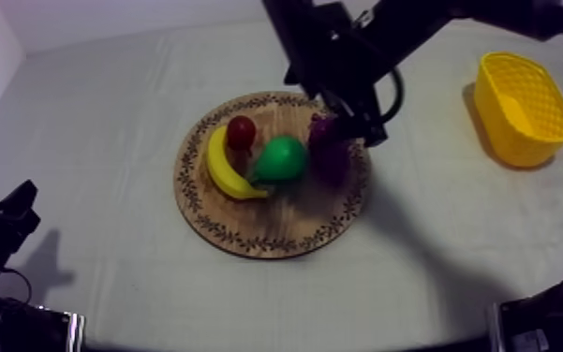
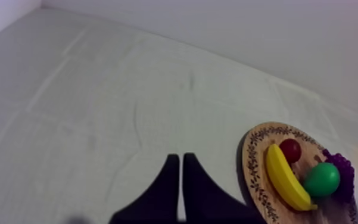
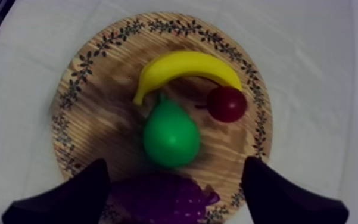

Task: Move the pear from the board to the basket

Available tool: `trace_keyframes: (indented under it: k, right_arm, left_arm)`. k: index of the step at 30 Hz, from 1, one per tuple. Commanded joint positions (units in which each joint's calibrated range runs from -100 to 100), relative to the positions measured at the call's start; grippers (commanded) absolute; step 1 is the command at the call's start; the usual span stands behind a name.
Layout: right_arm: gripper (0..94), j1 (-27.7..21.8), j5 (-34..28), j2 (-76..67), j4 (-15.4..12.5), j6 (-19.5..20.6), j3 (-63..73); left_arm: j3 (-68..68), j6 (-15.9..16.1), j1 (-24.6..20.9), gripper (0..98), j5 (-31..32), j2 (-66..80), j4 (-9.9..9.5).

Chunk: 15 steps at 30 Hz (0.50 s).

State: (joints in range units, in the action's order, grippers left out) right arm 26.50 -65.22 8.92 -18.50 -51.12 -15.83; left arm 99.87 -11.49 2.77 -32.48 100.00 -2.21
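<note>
Pear [image 3: 170, 136] lay on the board [image 3: 97, 101], stem toward the banana [image 3: 184, 67], just ahead of my right jaws, open above the grapes [image 3: 157, 199]; my left jaws sat closed, well apart over the counter [image 2: 97, 119].

I am keeping no load in my left claw [image 2: 178, 159]: its two black fingers [image 2: 160, 193] are lying pressed together as a narrow wedge, low at my left side. My right arm [image 1: 378, 37] is lying stretched in from the upper right, wrist pointing downward, and my right claw [image 3: 175, 170] is hanging with fingers [image 3: 62, 199] spread wide, gripping nothing.
</note>
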Motion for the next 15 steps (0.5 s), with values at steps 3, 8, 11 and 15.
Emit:
trace_keyframes:
  k: [3,8,11,15]
  right_arm:
    - [62.1,1.1,1.7,6.5,1.0,0.6,2.6]
    - [61.5,1.8,4.1,13.1,2.2,1.8,6.4]
    - [61.3,1.8,5.7,16.7,3.1,2.6,8.3]
    - [61.1,1.8,7.3,20.7,4.4,3.5,10.2]
  left_arm:
    - [0.0,0.0,0.0,0.1,0.0,0.0,-0.02]
    - [0.0,0.0,0.0,0.1,0.0,0.0,-0.02]
    - [0.0,0.0,0.0,0.1,0.0,0.0,-0.02]
    - [0.0,0.0,0.0,0.1,0.0,0.0,-0.02]
